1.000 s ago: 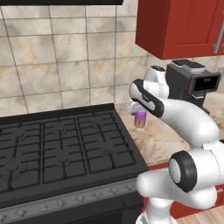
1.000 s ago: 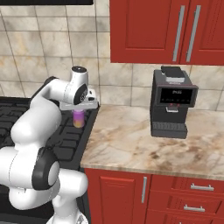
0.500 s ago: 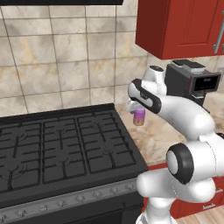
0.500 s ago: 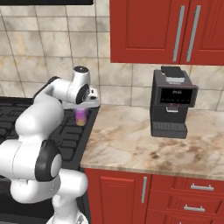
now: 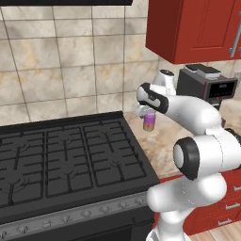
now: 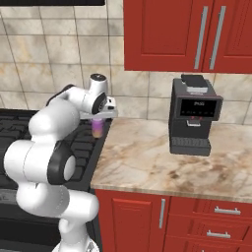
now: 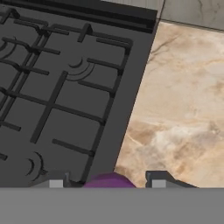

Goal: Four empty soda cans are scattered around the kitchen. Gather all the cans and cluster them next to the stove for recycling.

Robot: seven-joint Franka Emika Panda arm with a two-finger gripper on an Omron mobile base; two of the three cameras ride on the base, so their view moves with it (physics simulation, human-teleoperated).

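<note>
A purple soda can hangs in my gripper, which is shut on its upper part. It is held upright over the beige countertop, just past the right edge of the black stove. The frames do not show whether the can's base touches the counter. In the hand view the can's purple body sits between the two fingertips, with the stove's grates to the left and the marbled counter to the right.
A dark boxy coffee machine stands on the counter to the right of the can. Red upper cabinets hang above it. The tiled wall closes the back.
The arm's elbow has shifted a little. The gripper and the purple can have also shifted a little, still beside the stove.
</note>
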